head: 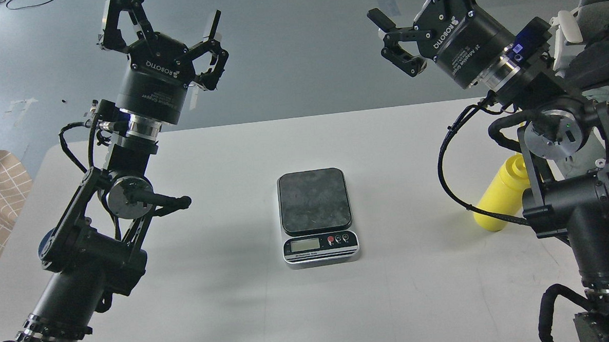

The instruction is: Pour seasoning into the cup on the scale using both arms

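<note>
Scale (317,216) well back from the desk's (228,297) front edge, midway across, platform bare.
Yellow seasoning bottle (501,198) lies by the right edge, partly behind the right arm; left gripper (167,28) and right gripper (399,36) both hang spread and hold nothing above the far edge.

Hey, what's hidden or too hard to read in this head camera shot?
- Yellow seasoning bottle: its cap and right side are hidden behind the right arm.
- Cup: mostly hidden behind the left arm.
- Scale: the display reading is too small to read.
- Right gripper: upper parts cut off by the top edge.
</note>
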Tool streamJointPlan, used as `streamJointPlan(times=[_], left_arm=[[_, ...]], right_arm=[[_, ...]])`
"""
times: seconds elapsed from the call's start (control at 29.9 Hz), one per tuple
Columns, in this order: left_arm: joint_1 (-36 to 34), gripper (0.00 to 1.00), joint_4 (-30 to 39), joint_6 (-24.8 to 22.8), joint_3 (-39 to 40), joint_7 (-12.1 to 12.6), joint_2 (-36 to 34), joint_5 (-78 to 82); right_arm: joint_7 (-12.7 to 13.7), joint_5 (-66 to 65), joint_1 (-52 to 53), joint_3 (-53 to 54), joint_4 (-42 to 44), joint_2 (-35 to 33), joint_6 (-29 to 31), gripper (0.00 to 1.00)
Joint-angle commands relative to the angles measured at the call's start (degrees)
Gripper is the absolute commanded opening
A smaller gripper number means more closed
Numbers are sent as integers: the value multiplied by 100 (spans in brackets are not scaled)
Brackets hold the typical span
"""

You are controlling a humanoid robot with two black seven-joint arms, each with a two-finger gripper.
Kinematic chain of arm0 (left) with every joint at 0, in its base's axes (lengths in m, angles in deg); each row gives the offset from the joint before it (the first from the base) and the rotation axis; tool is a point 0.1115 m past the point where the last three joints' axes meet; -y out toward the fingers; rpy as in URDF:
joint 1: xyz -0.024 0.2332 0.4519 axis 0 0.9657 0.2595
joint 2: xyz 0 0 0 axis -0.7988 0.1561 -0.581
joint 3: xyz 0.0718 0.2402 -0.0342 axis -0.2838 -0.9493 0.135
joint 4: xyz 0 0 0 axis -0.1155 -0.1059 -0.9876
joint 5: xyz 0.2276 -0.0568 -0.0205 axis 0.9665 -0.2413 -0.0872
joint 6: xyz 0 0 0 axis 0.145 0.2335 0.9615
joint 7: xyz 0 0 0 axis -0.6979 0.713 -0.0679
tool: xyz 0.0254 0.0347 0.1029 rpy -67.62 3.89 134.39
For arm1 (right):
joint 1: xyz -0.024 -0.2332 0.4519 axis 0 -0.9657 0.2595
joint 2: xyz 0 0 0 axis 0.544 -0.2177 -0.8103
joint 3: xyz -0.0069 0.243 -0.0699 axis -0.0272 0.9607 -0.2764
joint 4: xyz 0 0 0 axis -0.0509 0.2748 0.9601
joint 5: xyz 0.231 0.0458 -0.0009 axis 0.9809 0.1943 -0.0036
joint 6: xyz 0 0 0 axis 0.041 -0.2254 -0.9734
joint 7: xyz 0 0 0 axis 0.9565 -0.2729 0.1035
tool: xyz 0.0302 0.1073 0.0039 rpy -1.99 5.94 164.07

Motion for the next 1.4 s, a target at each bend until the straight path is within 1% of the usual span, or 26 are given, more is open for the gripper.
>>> streamJointPlan(times=[0.0,0.23,0.67,1.37], left_arm=[[1,99,0,-11,0,-7,-5,0],[27,99,0,-169,9,-16,4,0],[28,99,-17,-161,36,-16,21,-9],[159,99,-35,-82,-8,19,153,-18]], right_arm=[[-1,0,0,-5,-9,0,-1,100],[-1,-9,-35,-5,-9,0,-9,100],[-1,-18,-35,4,-9,0,-9,100],[-1,-27,-325,-5,9,0,17,100]])
